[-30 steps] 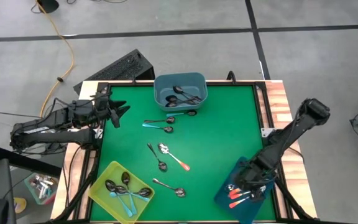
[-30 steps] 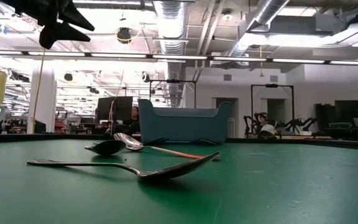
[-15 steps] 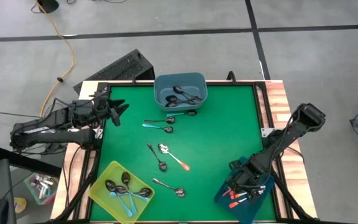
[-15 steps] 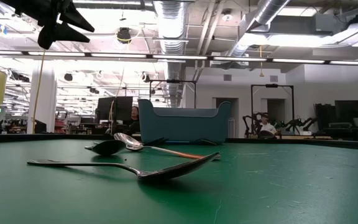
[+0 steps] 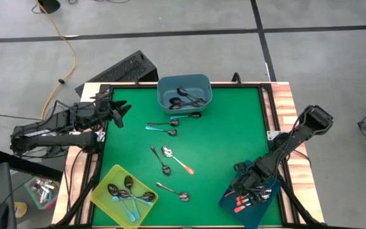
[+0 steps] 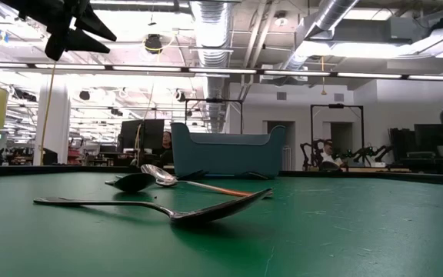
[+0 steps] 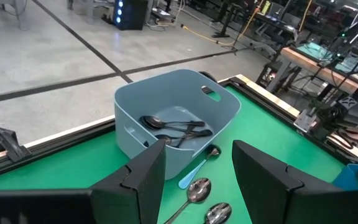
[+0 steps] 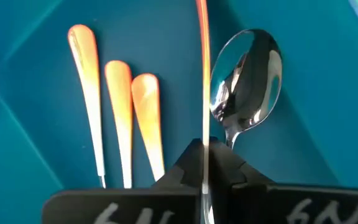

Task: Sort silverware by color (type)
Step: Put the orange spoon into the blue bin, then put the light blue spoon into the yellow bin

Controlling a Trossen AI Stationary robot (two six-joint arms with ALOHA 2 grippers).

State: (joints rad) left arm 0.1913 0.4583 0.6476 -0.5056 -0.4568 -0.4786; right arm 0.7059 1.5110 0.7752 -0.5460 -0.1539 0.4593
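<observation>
Right wrist: orange-handled spoon [image 8: 202,74] btwn right pincer [image 8: 207,163] fingers.

A plain green table surface [image 5: 227,137], framed by a light wooden border [image 5: 283,102], is observed, with a grey-blue bin [image 5: 184,86] at its far edge, a yellow bin [image 5: 107,184] at the near left corner and a dark blue bin [image 5: 246,213] at the near right corner. Dark metal spoons [image 5: 186,97] are noted in the grey-blue bin, light-blue-handled spoons [image 5: 131,203] in the yellow bin, and orange-red-handled spoons [image 8: 120,118] against the dark blue bin's floor. On the green surface, one orange-red-handled spoon [image 5: 178,160], two teal-handled spoons [image 5: 161,130] and dark plain spoons [image 5: 161,161] are recorded; both arms are black.
</observation>
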